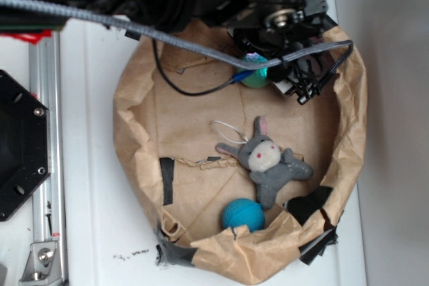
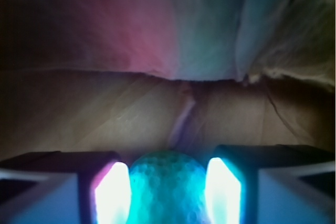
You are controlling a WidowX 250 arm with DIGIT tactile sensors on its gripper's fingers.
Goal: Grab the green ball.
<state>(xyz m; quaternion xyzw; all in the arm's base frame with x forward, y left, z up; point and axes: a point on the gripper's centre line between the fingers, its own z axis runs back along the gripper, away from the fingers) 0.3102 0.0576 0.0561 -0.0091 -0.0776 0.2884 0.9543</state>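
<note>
Balls: two. The green ball [image 1: 255, 76] sits under the gripper [image 1: 263, 72] at the far side of the paper nest; the blue-teal ball [image 1: 242, 213] lies well apart from the gripper, at the nest's opposite rim.
Green ball: one, dimpled; in the wrist view the green ball [image 2: 167, 188] lies between the two fingers [image 2: 112, 192], which glow just beside it on either flank.
Gripper: one [image 2: 167, 195], narrowed about the green ball; whether the pads actually press on it cannot be told.
Plush toy: one grey bunny [image 1: 267, 161] with a white face, between the gripper and the blue-teal ball.
Paper nest: one crumpled brown paper bag [image 1: 134, 125] with black tape patches, resting on the white bench [image 1: 94, 165].
Cable: one grey braided cable [image 1: 134, 23] running across to the gripper.
</note>
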